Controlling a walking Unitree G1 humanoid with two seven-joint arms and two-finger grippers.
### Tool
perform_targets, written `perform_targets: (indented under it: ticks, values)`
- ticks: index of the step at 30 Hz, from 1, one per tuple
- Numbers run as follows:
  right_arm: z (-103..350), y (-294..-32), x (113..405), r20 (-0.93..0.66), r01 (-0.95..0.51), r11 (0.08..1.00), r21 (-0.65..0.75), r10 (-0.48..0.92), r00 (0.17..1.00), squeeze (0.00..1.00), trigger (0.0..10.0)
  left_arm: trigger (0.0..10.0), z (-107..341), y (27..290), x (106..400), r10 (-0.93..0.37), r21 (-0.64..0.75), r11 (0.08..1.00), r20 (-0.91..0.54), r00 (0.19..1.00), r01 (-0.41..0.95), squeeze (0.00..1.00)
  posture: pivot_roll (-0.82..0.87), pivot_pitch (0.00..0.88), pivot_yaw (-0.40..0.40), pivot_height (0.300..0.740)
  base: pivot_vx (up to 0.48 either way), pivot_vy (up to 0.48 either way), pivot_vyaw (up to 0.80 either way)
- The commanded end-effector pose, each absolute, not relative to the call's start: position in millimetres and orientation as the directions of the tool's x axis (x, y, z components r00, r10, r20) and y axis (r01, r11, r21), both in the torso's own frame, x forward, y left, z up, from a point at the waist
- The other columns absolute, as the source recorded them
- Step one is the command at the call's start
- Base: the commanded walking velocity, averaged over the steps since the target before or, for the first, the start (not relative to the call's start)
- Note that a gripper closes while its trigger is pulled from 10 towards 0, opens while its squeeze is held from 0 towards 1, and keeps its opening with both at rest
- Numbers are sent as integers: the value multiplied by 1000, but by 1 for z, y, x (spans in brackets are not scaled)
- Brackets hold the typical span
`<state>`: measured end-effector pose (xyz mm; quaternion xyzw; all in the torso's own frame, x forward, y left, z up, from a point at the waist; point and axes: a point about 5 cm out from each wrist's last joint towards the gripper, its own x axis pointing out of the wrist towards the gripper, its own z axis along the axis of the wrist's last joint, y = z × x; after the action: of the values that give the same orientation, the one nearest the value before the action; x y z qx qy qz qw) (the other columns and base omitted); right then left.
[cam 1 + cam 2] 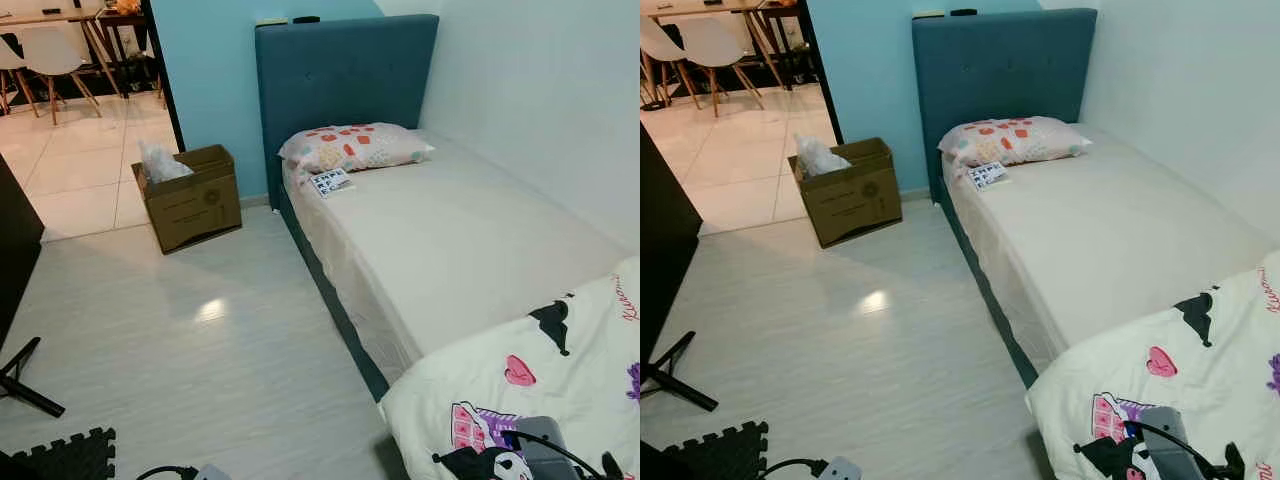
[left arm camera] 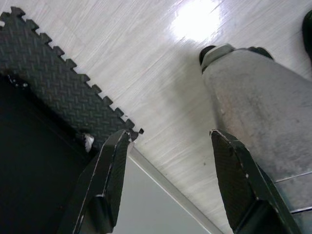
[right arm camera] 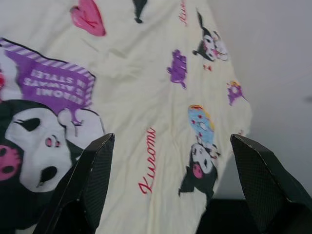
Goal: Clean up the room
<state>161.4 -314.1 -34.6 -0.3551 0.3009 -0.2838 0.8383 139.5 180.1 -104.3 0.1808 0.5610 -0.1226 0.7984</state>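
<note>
Fingers of your right gripper (image 3: 168, 187) are spread wide over the cartoon blanket (image 1: 540, 385) at lower right, ready to grasp; left gripper (image 2: 170, 183) hangs released above the floor (image 2: 161, 97).

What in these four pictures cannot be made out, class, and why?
- Card by the pillow: print too small, eye views.
- Cardboard box: its walls hide everything below the white bag.
- Cartoon blanket: cut off by the edge.
- Black stand: cut off at the edge.
</note>
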Motion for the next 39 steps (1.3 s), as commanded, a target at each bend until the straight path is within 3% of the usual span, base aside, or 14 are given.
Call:
perform_targets:
  ticks: [1,5,11,39]
  values:
    - [-38,-313,153,-301,317,584,-747,-722,623,0,10000,10000,-105,185,137,16,155,902,-945,328,402,0,-93,0,-19,697,0,0,0]
    - [-44,-311,138,-315,440,580,-686,-782,538,0,10000,10000,-105,189,135,30,160,909,-946,324,384,0,-87,0,-18,697,0,0,0]
    - [-44,-312,138,-296,456,533,-713,-818,493,0,10000,10000,-105,192,134,36,165,907,-947,319,388,0,-92,0,0,697,0,0,0]
    - [-34,-320,164,-325,455,567,-687,-800,505,0,10000,10000,-101,184,149,18,160,913,-935,354,375,0,-90,0,18,697,0,0,0]
